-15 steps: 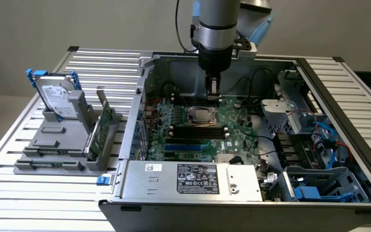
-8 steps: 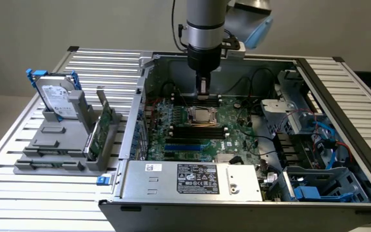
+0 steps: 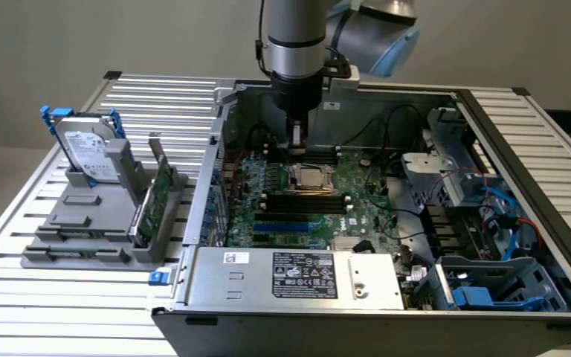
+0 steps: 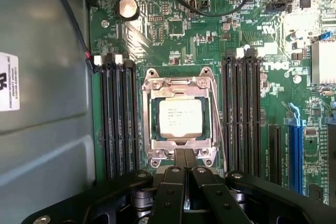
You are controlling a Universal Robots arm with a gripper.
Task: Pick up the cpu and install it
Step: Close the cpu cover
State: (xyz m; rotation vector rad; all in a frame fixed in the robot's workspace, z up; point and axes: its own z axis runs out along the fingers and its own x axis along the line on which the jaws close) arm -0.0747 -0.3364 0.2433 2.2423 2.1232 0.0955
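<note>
Ext. view, L to R: hard drive (image 3: 89, 155) w/ blue bracket stands upright in a grey rack (image 3: 77, 234) on the slatted table (image 3: 27, 297). A green circuit card (image 3: 158, 195) stands upright in the same rack, just beside the drive. Next is the open PC case (image 3: 365, 331) w/ motherboard (image 3: 296, 223) inside. The arm comes down from above and the gripper (image 3: 296, 141) hangs over the board, near the socket. The cpu (image 3: 312, 176) lies flat in that socket, mid-board. PSU (image 3: 296, 274) sits along the case's front, and a drive cage (image 3: 489, 286) w/ blue parts is at ext. view's right.

Wrist view: cpu (image 4: 180, 117) sits inside the socket frame (image 4: 152, 145), w/ 1 bank of RAM slots (image 4: 118, 119) on each side. The gripper (image 4: 185, 163) has its 2 fingers pressed together w/ nothing between them. Tips are close by the frame's edge and apart from the cpu; whether they touch the frame, can't tell.
</note>
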